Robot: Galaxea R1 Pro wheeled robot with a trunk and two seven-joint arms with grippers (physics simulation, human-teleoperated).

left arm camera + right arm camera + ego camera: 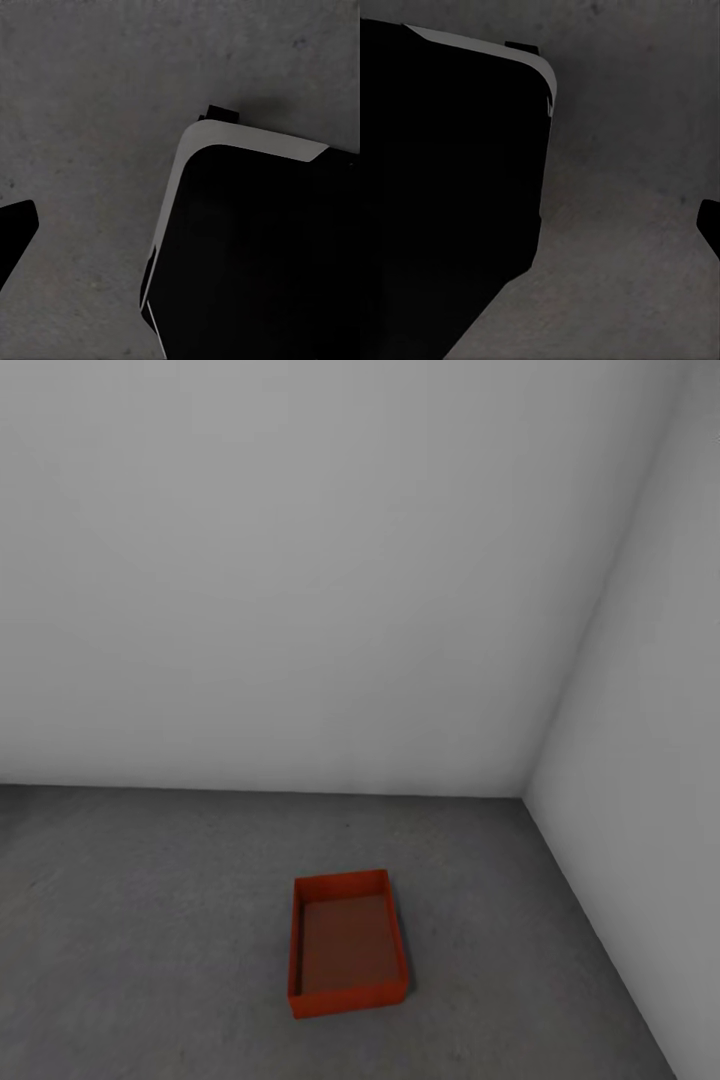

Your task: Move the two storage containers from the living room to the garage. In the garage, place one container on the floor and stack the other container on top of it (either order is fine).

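Observation:
One red-orange storage container [347,945] lies flat on the dark grey concrete floor [140,920] of the garage, near the corner, open side up and empty. In the left wrist view one dark fingertip [15,236] of my left gripper pokes in at the picture's edge over bare concrete, with nothing held. The right wrist view likewise has a single dark fingertip [709,225] of my right gripper at the edge, over concrete. Both sit far off centre, so the jaws stand apart.
The pale grey back wall [300,560] meets the right wall [650,760] at a corner just beyond the container. My own black base with a white rim [262,255] [442,187] takes up much of both wrist views. Bare concrete spreads left of the container.

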